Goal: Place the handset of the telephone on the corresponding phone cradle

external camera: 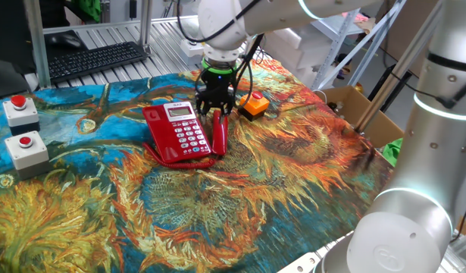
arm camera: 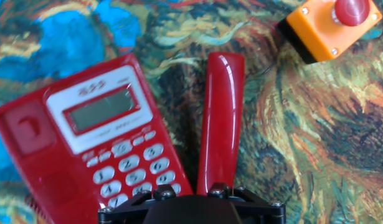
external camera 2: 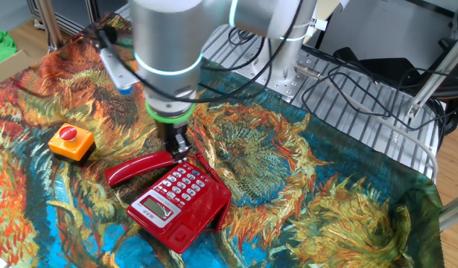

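The red telephone lies on the painted cloth, also seen in the other fixed view and the hand view. Its phone cradle is the recessed channel on the side away from the keys, and nothing lies in it. The red handset lies beside the keypad side of the phone, next to its edge, in one fixed view and the other. My gripper is at the handset's near end, fingers partly open above it. The red cord loops by the phone.
An orange button box sits just beyond the handset's far end. Two grey boxes with red buttons stand at the cloth's left edge. A keyboard lies behind the table.
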You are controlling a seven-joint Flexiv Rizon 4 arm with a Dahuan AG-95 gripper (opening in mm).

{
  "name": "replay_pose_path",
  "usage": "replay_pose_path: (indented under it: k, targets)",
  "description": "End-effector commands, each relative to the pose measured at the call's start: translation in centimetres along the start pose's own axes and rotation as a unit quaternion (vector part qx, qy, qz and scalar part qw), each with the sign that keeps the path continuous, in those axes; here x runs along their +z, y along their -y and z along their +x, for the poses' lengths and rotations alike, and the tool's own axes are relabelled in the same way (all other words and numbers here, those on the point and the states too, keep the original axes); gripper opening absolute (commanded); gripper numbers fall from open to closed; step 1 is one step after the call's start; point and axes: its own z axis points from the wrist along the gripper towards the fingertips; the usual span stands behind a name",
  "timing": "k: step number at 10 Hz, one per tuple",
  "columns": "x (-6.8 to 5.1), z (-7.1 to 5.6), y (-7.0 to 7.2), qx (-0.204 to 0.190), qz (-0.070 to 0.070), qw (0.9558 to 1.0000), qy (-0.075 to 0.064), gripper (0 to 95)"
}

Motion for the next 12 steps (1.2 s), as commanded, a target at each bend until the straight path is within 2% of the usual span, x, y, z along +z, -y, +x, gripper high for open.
replay_pose_path:
  k: [1, 3, 4, 7, 12]
  targets:
    - [0.6, -0.9, 0.4, 0.011, 0.001, 0.9999, 0.000, 38.0]
    - [1.6, -2.2, 1.2, 0.025, 0.000, 0.9997, 0.001, 38.0]
    - [1.9, -2.7, 1.4, 0.032, 0.000, 0.9995, 0.000, 57.0]
    - [3.0, -3.9, 2.0, 0.048, -0.002, 0.9988, 0.001, 57.0]
    - [4.5, -4.6, 2.3, 0.067, -0.005, 0.9977, 0.005, 57.0]
